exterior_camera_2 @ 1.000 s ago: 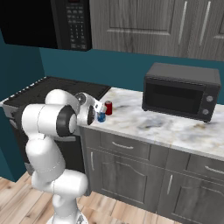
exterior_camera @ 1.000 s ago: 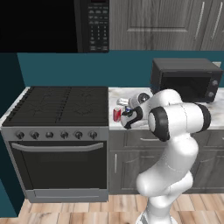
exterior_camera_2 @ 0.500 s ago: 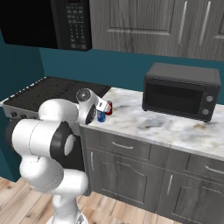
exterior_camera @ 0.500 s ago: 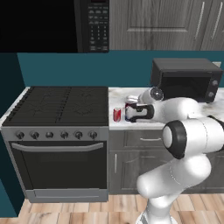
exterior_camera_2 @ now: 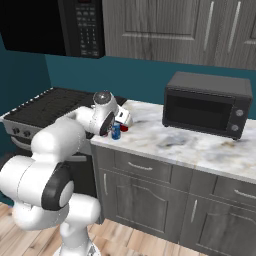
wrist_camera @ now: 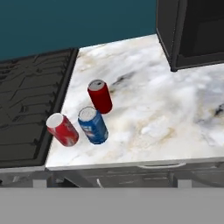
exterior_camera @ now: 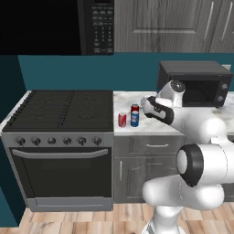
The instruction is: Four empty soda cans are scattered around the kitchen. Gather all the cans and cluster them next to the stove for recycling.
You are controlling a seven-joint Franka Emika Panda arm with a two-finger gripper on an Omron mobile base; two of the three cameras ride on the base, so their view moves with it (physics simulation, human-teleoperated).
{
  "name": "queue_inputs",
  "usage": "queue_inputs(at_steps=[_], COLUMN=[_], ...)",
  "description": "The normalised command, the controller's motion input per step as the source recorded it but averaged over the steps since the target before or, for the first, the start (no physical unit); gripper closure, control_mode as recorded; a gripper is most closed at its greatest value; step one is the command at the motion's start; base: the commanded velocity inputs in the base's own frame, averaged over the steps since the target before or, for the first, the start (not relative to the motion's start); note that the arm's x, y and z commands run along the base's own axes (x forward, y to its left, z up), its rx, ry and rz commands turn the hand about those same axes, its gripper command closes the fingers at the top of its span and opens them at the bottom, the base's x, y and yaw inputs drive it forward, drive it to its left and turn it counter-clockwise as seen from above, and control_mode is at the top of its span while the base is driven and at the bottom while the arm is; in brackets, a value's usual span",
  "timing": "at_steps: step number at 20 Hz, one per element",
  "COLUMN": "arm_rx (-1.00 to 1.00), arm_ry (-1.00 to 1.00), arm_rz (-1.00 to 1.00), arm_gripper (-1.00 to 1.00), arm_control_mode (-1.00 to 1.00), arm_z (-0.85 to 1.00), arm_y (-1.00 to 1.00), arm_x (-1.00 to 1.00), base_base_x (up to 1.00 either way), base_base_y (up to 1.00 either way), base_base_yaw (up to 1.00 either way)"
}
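Soda cans [wrist_camera: 89,120] — three upright beside the stove [wrist_camera: 30,109] — stand apart below the open, empty tool [exterior_camera: 145,103].

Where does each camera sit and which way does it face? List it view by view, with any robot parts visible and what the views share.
Left base view: behind the arm's left, facing the stove and counter; white arm at lower right.
Right base view: behind its right, facing the countertop microwave; arm at lower left.
Hand view: above the counter, tilted down at the blue can and two red cans; two fingertips visible.
Shared: all three show the cans beside the stove.
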Motion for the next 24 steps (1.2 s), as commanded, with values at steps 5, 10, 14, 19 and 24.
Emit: queue_inputs(at_steps=[5,10,14,19,24], arm_rx=[0.0,0.0,-0.03,-0.09,-0.12], arm_ry=[0.16,0.07,0.0,-0.07,-0.17], arm_rz=[0.03,0.06,0.05,0.03,0.01], arm_gripper=[-1.0,-1.0,-1.0,-1.0,-1.0], arm_control_mode=[-1.0,-1.0,-1.0,-1.0,-1.0], arm_z=[0.29,0.23,0.1,0.0,0.05], arm_y=[0.0,0.0,0.0,0.15,0.21], arm_x=[-0.35,-0.37,-0.45,-0.47,-0.44], base_base_x=[0.0,0.0,0.0,0.0,0.0], base_base_y=[0.0,0.0,0.0,0.0,0.0], base_base_yaw=[0.0,0.0,0.0,0.0,0.0])
